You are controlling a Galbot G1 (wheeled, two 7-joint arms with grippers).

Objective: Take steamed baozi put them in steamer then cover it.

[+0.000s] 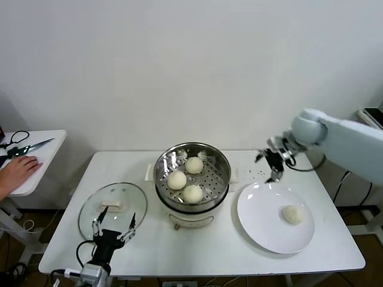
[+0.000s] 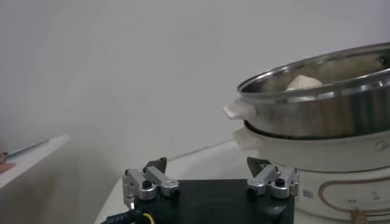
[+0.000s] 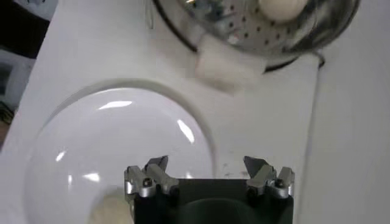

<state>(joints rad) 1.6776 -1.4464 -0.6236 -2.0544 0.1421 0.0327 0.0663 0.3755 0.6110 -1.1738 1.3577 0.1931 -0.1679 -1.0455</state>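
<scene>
From the head camera I see the white table [image 1: 209, 251] with the steamer [image 1: 192, 206] at its centre, three steamed baozi [image 1: 177, 180] sitting on the perforated tray inside. To its right lies a white plate [image 1: 263, 221] with the fourth bun [image 1: 292, 214] on its right half. To the steamer's left the cover [image 1: 114, 206] lies flat on the table, handle up. At far left is a small side table [image 1: 36, 164] with scissors [image 1: 27, 146] and a person's hand [image 1: 18, 170] resting on it. My right gripper [image 1: 274, 161] hangs above the far edge of the plate, jaws spread, holding nothing; the lone bun is nearer and to the right of it, well apart. My left gripper [image 1: 112, 233] is raised at the near edge of the cover, fingers spread and empty.

On the left wrist camera, the left gripper [image 2: 210, 176] stands open with nothing between its fingers; the steamer [image 2: 323, 115] rises just ahead to one side, one bun [image 2: 303, 82] peeking over the rim, its cream base [image 2: 317, 158] below.

On the right wrist camera, the right gripper [image 3: 209, 176] is open over the plate [image 3: 109, 146]; a bun [image 3: 109, 210] shows at the picture's edge close by one finger, not touched. Beyond, the steamer [image 3: 244, 30] with its handle tab [image 3: 225, 70] and a bun [image 3: 280, 7] inside
</scene>
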